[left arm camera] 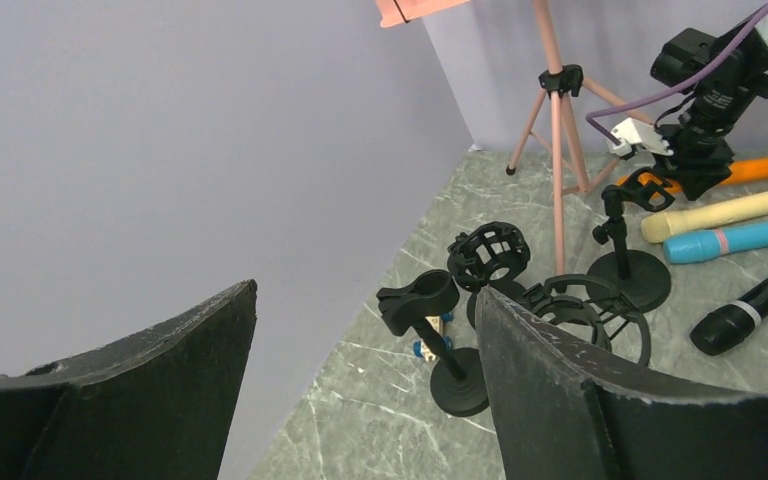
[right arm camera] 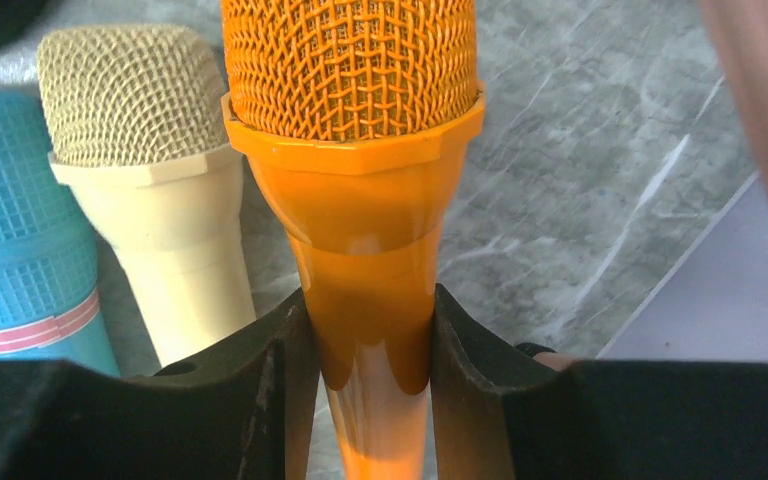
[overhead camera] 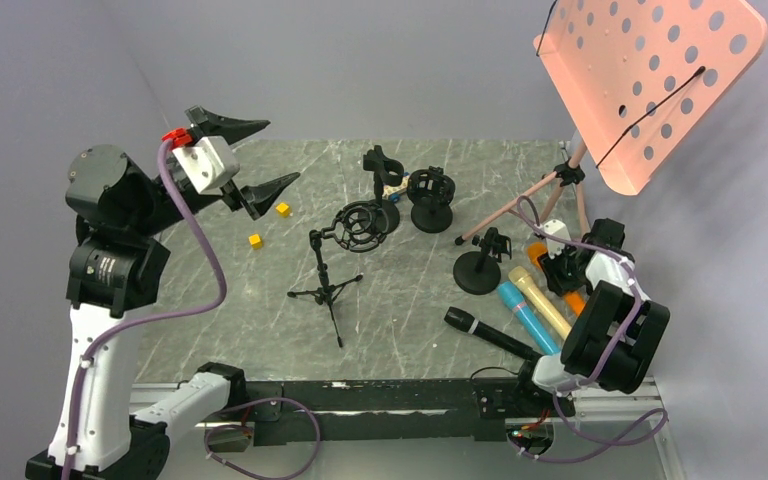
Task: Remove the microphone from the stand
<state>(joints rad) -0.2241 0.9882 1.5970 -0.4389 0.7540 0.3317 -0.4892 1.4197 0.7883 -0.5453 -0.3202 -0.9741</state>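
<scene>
While clamped in right hand (right arm camera: 368,300), orange microphone (right arm camera: 350,120), apparently on table (right arm camera: 580,150).

A tripod stand (overhead camera: 326,290) stood near the table's (overhead camera: 260,320) middle, a round-base stand (overhead camera: 477,272) at its 3 o'clock. Three microphones (overhead camera: 530,315) lay side by side at that stand's 4 o'clock, a fourth microphone (right arm camera: 355,180) at 6 o'clock. A music stand (overhead camera: 650,90) rose at the table's 1 o'clock, two blocks (overhead camera: 255,240) at 10.

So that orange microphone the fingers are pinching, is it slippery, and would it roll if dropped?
Probably a bit slippery: the orange microphone has a glossy, tapering handle, and the fingers pinch it at its narrow part. Being round, it would likely roll on the flat table, though the cream microphone beside it might stop it.
</scene>
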